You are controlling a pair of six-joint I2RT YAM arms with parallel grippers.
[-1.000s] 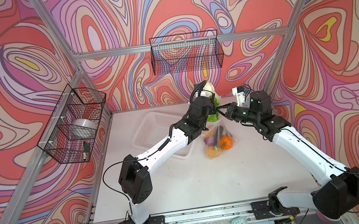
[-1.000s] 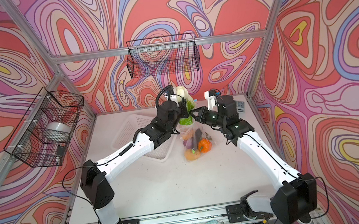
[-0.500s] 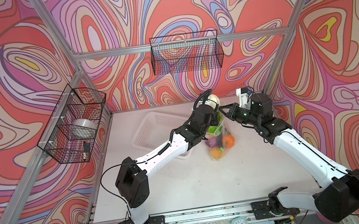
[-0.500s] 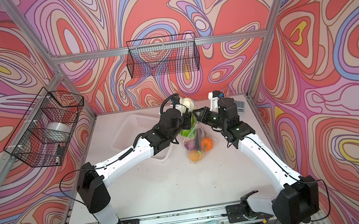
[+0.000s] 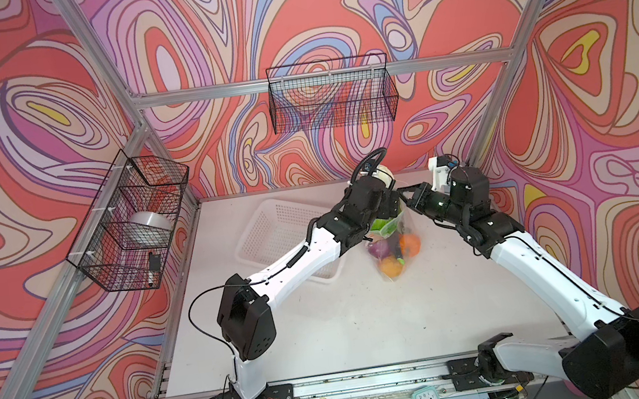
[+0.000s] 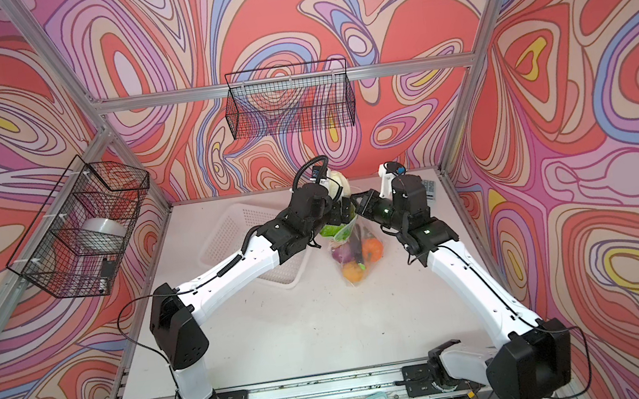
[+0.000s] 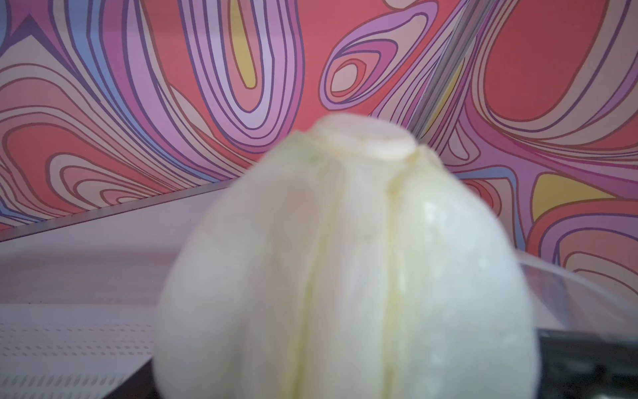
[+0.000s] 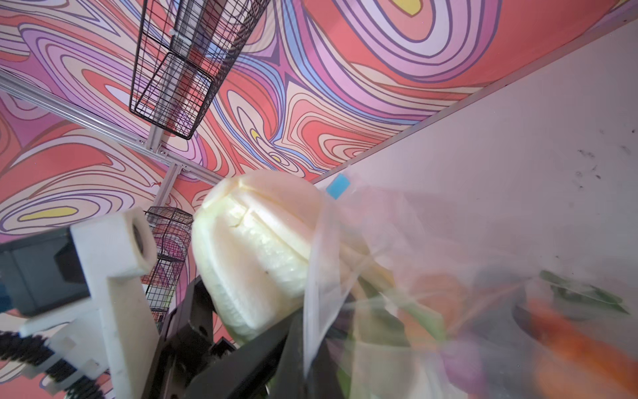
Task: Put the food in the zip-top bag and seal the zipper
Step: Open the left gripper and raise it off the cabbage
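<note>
The white tabletop (image 5: 368, 328) carries it all; the left arm (image 5: 296, 260) reaches from the front rail over the white perforated plastic basket (image 5: 270, 223), which lies toward the back left; the right arm (image 5: 536, 264) comes in from the other side to meet it at the back centre. Between them the large clear crinkly zip-top bag (image 5: 408, 222) hangs upright just right of the basket, its bottom on the table; the right gripper (image 5: 402, 191) is pressed together on the film at the bag's mouth. The big green-white napa cabbage (image 6: 336, 181) stands leafy end down in that mouth, its pale base poking out above; the left gripper (image 5: 390, 204) has its jaws spread wide, one each side of that base. Lower in the bag lie the round orange pumpkin (image 5: 409, 244), the purple onion (image 5: 379, 249) and the dark eggplant (image 5: 398, 249) between them; the small light-blue slider tab (image 8: 337, 186) sits on the mouth edge beyond the cabbage.
</note>
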